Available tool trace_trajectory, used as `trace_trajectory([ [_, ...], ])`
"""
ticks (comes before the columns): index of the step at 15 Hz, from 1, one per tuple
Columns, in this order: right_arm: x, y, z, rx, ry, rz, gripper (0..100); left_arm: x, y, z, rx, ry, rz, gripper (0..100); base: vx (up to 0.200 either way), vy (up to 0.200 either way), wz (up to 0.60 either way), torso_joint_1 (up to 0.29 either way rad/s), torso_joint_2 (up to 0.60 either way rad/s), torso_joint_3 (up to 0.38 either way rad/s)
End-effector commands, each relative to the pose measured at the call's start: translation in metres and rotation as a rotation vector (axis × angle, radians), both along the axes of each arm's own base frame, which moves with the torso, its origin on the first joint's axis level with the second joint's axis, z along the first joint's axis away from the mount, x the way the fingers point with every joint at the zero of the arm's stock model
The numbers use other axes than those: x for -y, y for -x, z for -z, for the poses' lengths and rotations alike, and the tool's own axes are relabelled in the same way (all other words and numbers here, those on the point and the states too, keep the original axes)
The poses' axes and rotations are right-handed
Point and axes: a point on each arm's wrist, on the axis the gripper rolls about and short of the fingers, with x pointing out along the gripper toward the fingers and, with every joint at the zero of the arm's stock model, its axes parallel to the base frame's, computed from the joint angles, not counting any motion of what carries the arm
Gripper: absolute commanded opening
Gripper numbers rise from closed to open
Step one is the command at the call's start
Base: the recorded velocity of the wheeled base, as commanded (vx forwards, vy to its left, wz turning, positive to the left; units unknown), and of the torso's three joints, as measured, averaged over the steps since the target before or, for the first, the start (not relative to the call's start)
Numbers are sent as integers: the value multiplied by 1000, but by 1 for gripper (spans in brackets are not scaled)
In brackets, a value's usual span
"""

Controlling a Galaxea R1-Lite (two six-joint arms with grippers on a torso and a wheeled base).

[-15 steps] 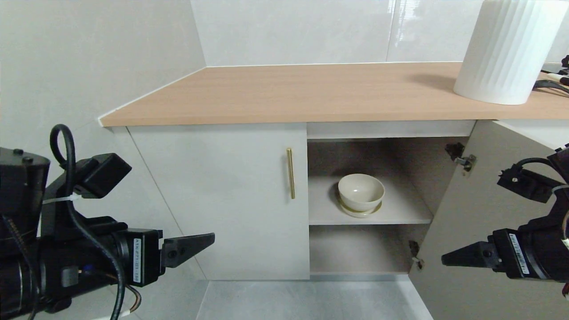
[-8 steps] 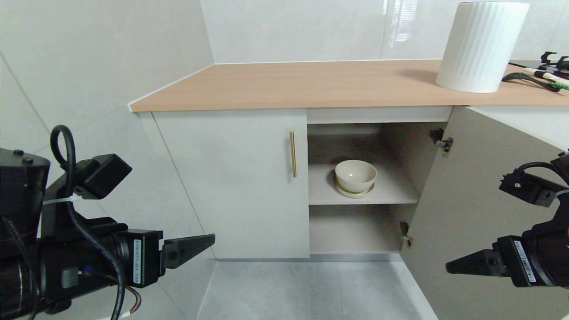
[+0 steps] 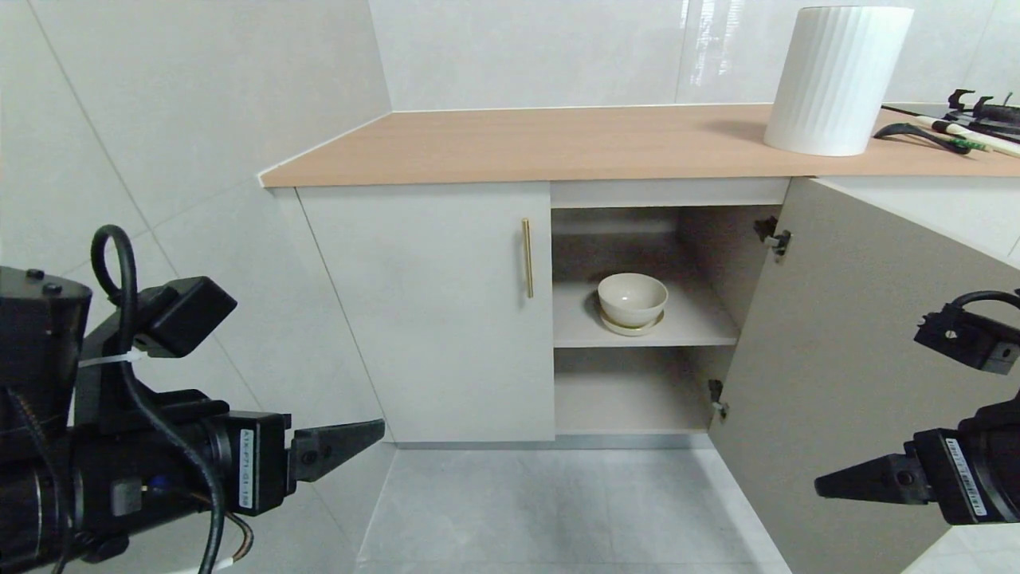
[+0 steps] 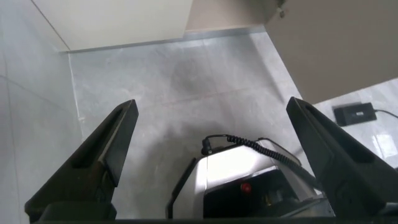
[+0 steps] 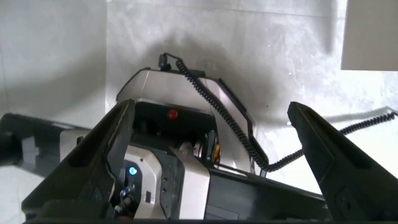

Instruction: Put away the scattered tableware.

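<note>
Head camera faces cabinet [image 3: 430,311]; wrist cameras look down at floor [image 4: 186,81]

Ahead of the matt black plastic left gripper [image 3: 373,434], the bowl [image 3: 632,296] looks like glossy cream ceramic, the cupboard door [image 3: 430,311] smooth matt grey laminate with a brass-coloured metal handle [image 3: 527,257], the worktop [image 3: 558,143] matt wood-grain, the wall tiles [image 3: 518,48] glossy.

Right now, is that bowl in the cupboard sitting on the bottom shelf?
No, the bowl rests on a saucer on the upper shelf.
</note>
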Motion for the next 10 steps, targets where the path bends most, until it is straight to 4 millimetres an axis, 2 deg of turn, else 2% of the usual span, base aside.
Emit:
trace_trajectory([
  [1,1,2,-1,4,-1,-2,100,0,0,0,-1,-1,0,100,0,0,0,0,0,0],
  [3,3,5,-2,1,10,-9,100,0,0,0,-1,-2,-3,100,0,0,0,0,0,0],
  [10,9,13,-4,-23,62,-8,100,-1,1,2,0,-19,5,100,0,-200,0,7,4,0],
])
